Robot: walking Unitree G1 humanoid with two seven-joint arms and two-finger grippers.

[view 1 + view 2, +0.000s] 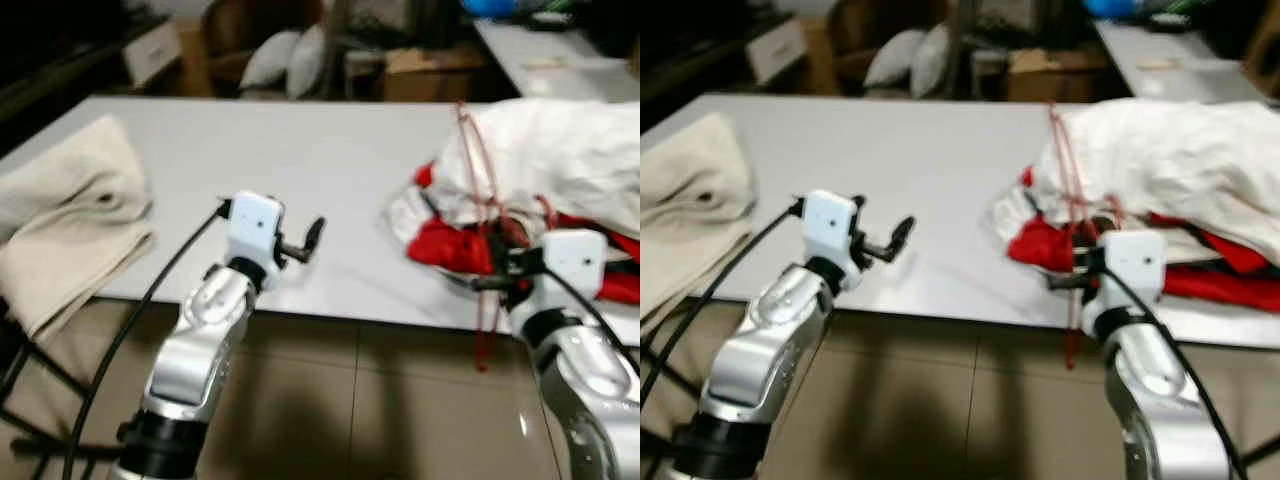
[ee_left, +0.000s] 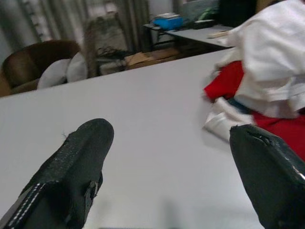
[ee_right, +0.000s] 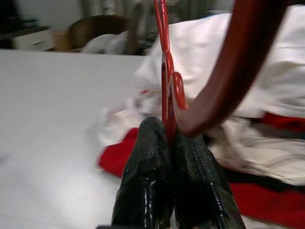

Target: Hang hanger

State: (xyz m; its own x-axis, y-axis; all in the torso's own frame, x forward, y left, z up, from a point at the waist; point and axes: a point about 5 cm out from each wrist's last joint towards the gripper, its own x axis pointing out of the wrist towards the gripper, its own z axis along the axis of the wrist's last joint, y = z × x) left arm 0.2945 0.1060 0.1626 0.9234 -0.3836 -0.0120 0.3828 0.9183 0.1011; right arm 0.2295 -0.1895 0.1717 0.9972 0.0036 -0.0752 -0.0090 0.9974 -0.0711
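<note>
A thin red hanger (image 1: pixel 487 215) stands nearly upright at the table's front right edge, its top reaching over the clothes and its lower end hanging below the edge. My right gripper (image 1: pixel 497 270) is shut on the red hanger (image 3: pixel 166 86), the two fingers (image 3: pixel 147 167) pressed together around its frame, with the curved hook (image 3: pixel 238 67) close to the camera. My left gripper (image 1: pixel 305 243) hovers open over the front edge of the white table (image 1: pixel 290 160), its fingers (image 2: pixel 76 162) wide apart with nothing between them.
A pile of white and red clothes (image 1: pixel 560 190) lies on the table's right side. A beige cloth (image 1: pixel 70 220) drapes over the left edge. Behind the table are pillows (image 1: pixel 285 60), a cardboard box (image 1: pixel 430 70) and another table (image 1: pixel 540 45). Tiled floor lies below.
</note>
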